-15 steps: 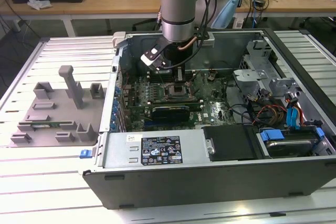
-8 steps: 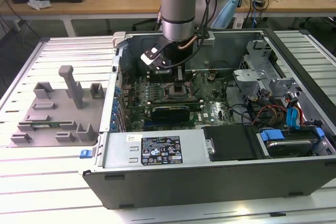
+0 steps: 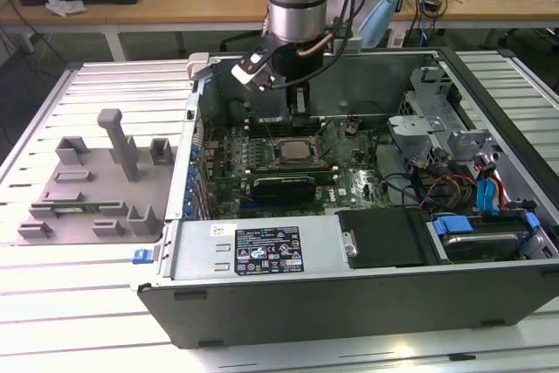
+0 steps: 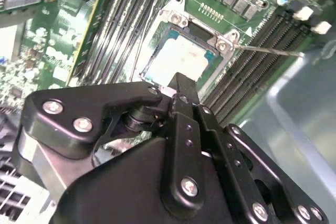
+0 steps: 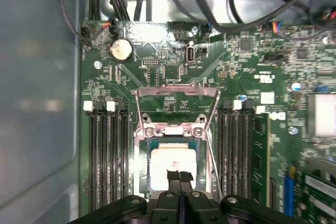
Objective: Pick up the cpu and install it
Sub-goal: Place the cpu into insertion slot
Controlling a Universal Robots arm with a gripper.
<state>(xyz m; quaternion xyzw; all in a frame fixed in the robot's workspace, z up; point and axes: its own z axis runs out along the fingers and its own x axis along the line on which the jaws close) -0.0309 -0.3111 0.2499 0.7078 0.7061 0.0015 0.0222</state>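
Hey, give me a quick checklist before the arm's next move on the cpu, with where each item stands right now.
1. cpu lies inside the socket frame: ok.
2. Load plate stands open, off the cpu: ok.
3. Gripper shut, above the cpu: ok.
4. cpu seated flat in the socket frame: cannot tell.
5. Gripper touching the cpu: cannot tell.

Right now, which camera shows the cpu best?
The first wrist view: it looks straight down on the cpu lying in its socket, fingers covering one edge. The second wrist view shows it slanted, partly behind the fingers; the exterior view shows it small, inside the case.
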